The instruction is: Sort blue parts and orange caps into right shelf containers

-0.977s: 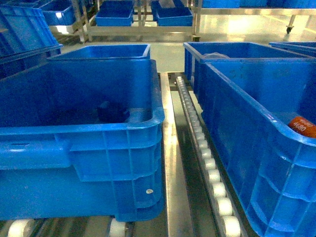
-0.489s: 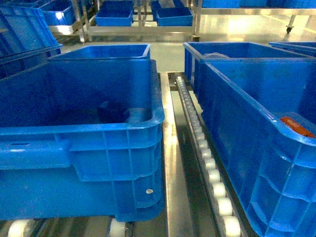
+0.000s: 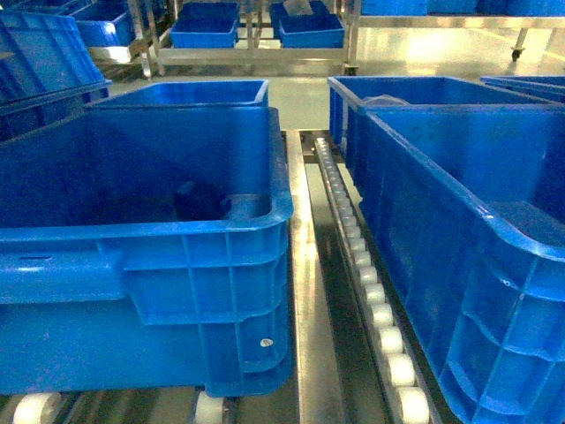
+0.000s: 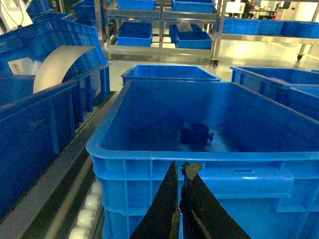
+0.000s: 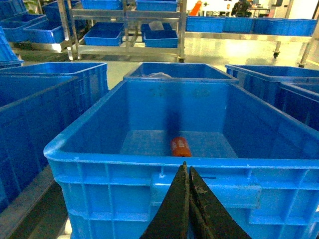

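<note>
Two big blue crates are seen filling the head view: the left crate (image 3: 190,265) is spread across the lower left of the frame, the right crate (image 3: 459,265) is cut off by the right edge. A steel rail with a line of white rollers (image 3: 371,291) is laid between them, running from the centre down to the lower middle. More blue crates are stacked on metal racks (image 3: 256,35) along the top of the frame. In the left wrist view, a dark blue part (image 4: 195,133) is found resting on the floor of the left crate, near the middle of the frame. In the right wrist view, an orange cylinder (image 5: 180,146) is seen lying on the floor of the right crate, at the centre, close to the near wall. The left gripper (image 4: 180,206) is shown at the bottom centre, before the crate's near wall, its fingers pressed narrow with nothing between them. The right gripper (image 5: 188,206) is likewise held at the bottom centre, fingers drawn together and empty.
</note>
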